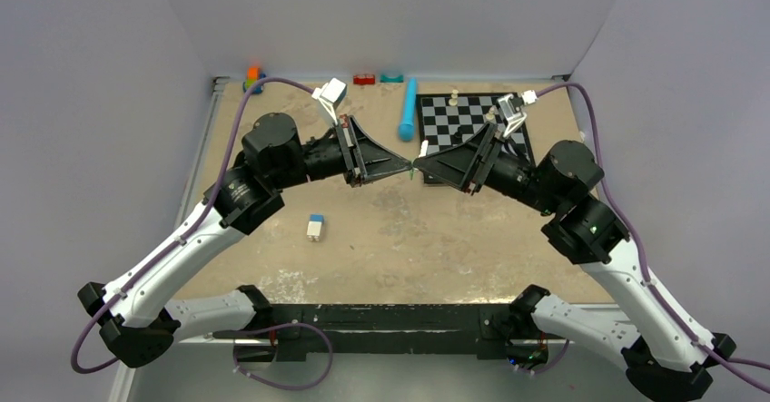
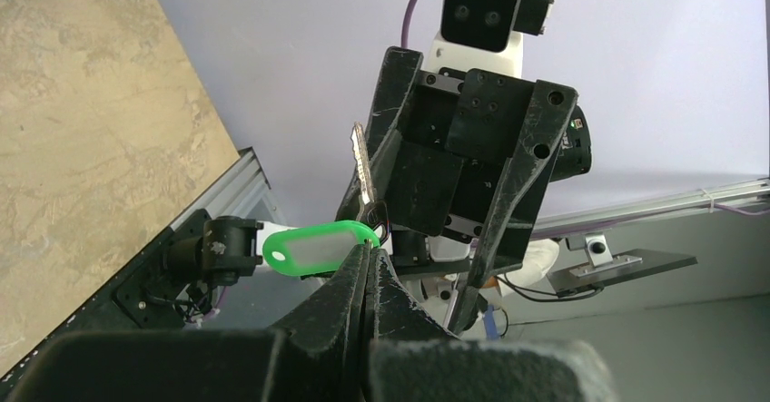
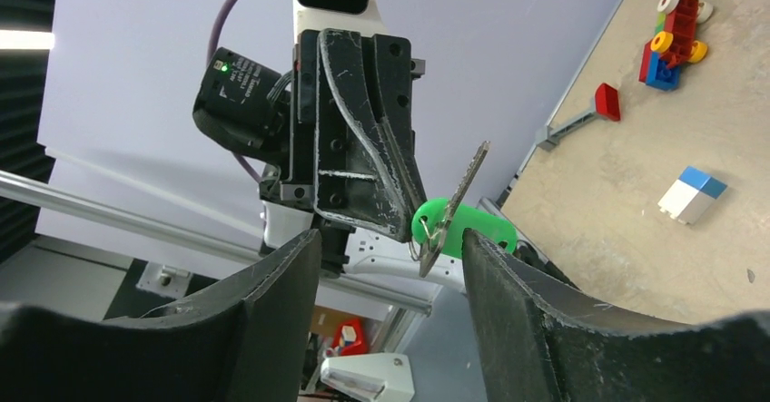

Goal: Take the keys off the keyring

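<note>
Hanging where: keys and green tag aloft between both grippers, well above the table.
Left side: left gripper pinched tight on the tag's end by the keyring.
Right side: right gripper spread wide, straddling the blade, not touching.
Step, judged: close on the blade near its head, then wind it along the coil.
Risk: a straight pull likely jams.

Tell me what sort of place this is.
Probably a robot-lab test cell: left arm and right arm bolted to a worn table, plain walls around it, toy props like a chessboard and blue-and-white block.
</note>
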{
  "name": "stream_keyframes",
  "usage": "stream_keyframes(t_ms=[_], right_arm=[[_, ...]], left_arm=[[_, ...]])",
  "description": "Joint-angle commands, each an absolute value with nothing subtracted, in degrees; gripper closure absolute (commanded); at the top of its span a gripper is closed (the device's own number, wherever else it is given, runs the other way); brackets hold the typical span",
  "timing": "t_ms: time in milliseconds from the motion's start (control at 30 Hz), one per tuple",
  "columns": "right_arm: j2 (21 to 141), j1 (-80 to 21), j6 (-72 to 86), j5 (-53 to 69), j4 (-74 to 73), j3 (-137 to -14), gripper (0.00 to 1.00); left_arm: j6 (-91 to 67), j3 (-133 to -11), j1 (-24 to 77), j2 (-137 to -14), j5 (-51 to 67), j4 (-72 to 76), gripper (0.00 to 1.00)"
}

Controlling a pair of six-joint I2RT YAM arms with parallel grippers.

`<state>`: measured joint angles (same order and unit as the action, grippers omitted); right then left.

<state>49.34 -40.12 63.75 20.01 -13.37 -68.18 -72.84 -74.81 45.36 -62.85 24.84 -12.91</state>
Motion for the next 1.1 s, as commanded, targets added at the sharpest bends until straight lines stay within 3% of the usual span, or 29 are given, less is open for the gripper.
stream_keyframes(t_ms=[0,267,700,967,1067], right_arm=[[48.39,-40.39,62.66,17.66,-14.4,-71.54,0.4],[49.45,-40.4,61.96,17.58,-16.03,-73.64,0.62],[49.41,-40.44,61.37,18.46,-16.44,-72.34,0.74],[48.85,-40.49,61.32,18.37,-16.52,-71.69,1.0],[48.56,-40.48,61.39,18.36,-16.45,-71.09,1.0]], left_arm=[[-72.48,-76.29,44.94,-61.61,25.14,-10.9,1.0],[-72.35,-76.03,44.97,-61.5,25.05,-10.91,1.0],[-72.38,-76.03,44.93,-61.44,25.06,-10.31,1.0],[-72.58,-76.09,44.99,-61.26,24.99,-9.43,1.0],[-72.69,-75.98,44.97,-61.28,24.95,-9.04,1.0]])
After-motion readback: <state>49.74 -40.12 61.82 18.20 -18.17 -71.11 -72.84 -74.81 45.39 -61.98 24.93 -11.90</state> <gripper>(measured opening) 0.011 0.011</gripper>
